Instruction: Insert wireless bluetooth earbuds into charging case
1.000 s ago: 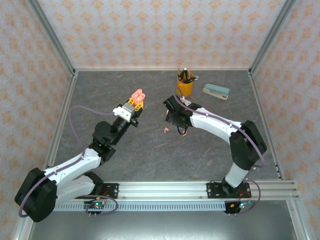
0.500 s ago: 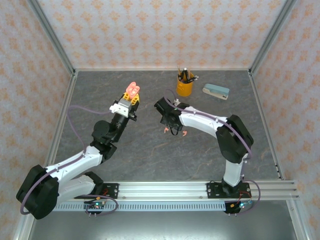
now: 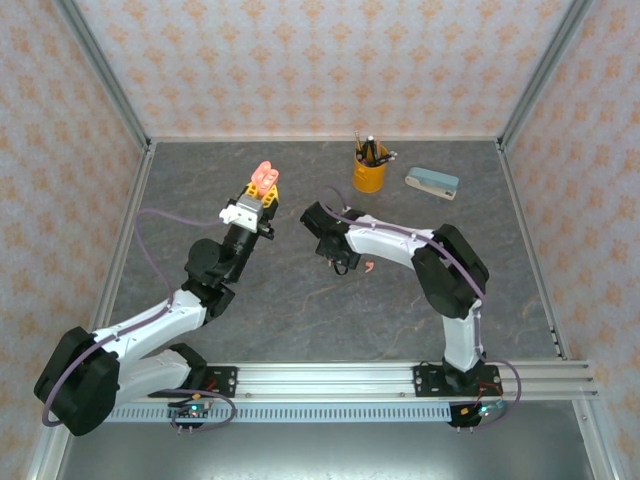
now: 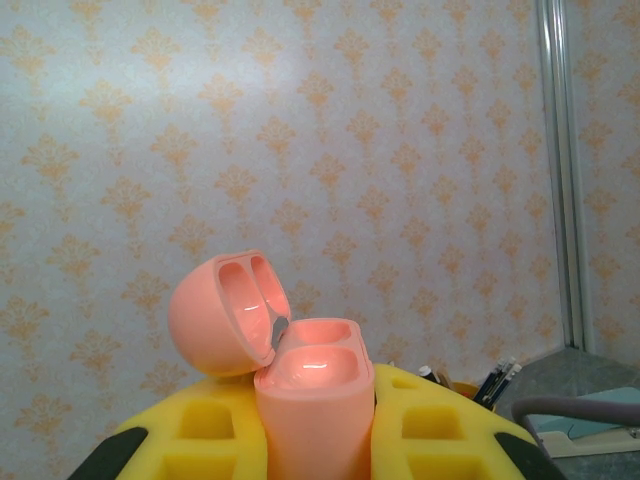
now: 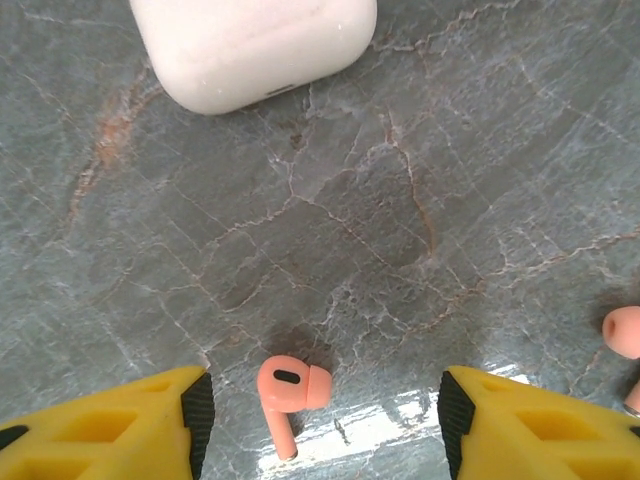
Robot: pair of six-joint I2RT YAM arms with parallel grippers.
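My left gripper (image 3: pixel 262 198) is up off the table (image 3: pixel 300 300), out to the left of the yellow pencil cup (image 3: pixel 369 173) and a little nearer my bases than it is. Its yellow fingers (image 4: pixel 200 432) are clamped on the body of the salmon-pink charging case (image 4: pixel 310 395), which I hold upright. The lid (image 4: pixel 225 315) is hinged back to the left, and both wells in the body are bare. From this wrist the tips of the pens in the cup poke up at the lower right, past the finger on that side.

My right gripper (image 3: pixel 341 262) points down at the table, on the near side of the cup and slightly to its left. Its fingers (image 5: pixel 110 425) stand apart and grip nothing. One salmon-pink earbud (image 5: pixel 285 390) lies flat on the stone between them, closer to the left finger, touching neither, its stem pointing back toward my wrist. A second pink earbud (image 5: pixel 625 335) lies just outside the right finger; from above it shows on the cup's side of this gripper. A closed white case (image 5: pixel 250 45) rests on the table beyond the fingertips, well apart from the earbud between them.

A pale teal stapler (image 3: pixel 432 182) lies just to the right of the cup.
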